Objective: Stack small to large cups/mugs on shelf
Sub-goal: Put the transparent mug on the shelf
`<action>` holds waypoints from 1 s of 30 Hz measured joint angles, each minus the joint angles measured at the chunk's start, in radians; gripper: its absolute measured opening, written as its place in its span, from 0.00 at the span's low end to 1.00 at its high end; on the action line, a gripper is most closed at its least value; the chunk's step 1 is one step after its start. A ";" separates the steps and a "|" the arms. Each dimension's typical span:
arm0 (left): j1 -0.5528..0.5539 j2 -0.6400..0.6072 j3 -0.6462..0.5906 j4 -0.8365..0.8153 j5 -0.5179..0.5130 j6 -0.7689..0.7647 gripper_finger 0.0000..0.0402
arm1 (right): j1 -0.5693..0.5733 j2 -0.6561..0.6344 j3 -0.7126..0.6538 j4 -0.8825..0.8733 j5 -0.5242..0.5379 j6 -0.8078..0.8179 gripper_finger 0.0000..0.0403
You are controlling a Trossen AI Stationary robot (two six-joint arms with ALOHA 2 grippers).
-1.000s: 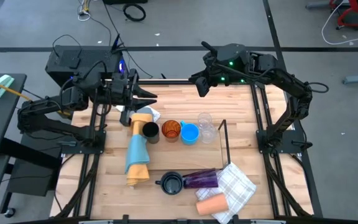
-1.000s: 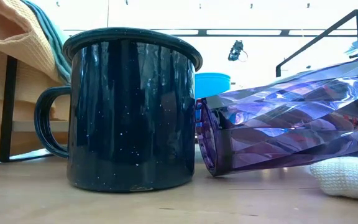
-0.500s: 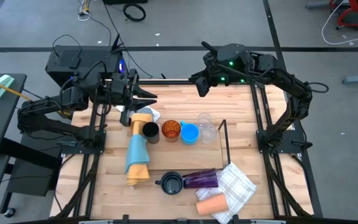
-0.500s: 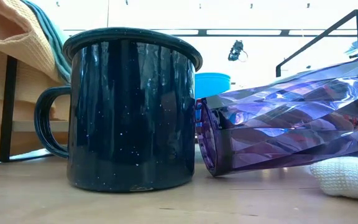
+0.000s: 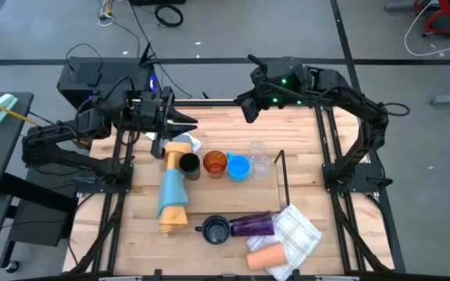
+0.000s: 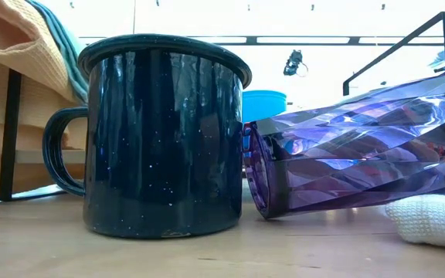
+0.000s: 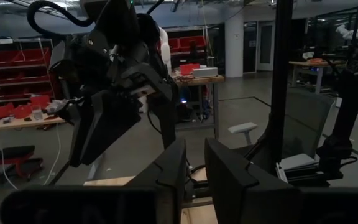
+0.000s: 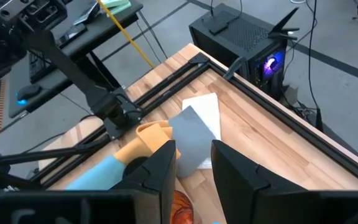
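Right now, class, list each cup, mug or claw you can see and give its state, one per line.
Dark speckled enamel mug: upright.
Purple faceted tumbler: on its side.
Peach cup: on its side.
Amber translucent cup: upright.
Bright blue cup: upright.
Left claw: slightly open, empty.
Right claw: slightly open, empty.

High slanting down; low level, close behind mug (image 6: pixel 164 135)

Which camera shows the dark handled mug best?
The low view: the mug fills the frame upright, handle to one side, rim and speckled wall plain, with the purple tumbler lying beside it. The high view shows it only small, from above. Neither wrist view shows it.
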State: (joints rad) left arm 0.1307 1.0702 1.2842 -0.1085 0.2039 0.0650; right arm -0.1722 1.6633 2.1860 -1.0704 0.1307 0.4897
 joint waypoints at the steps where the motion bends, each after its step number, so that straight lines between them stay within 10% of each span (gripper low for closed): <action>1: 0.000 0.000 0.000 0.000 0.000 0.000 0.18 | 0.000 0.002 0.000 -0.002 0.000 -0.003 0.27; 20: 0.000 0.000 0.000 -0.001 0.000 -0.005 0.18 | -0.149 0.024 -0.009 -0.097 -0.082 -0.131 0.27; 30: 0.000 0.000 0.000 -0.003 0.000 -0.003 0.16 | -0.181 0.027 -0.297 -0.033 -0.193 -0.194 0.27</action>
State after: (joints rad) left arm 0.1307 1.0702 1.2842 -0.1116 0.2039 0.0616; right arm -0.3532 1.6905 1.8893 -1.1029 -0.0619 0.2961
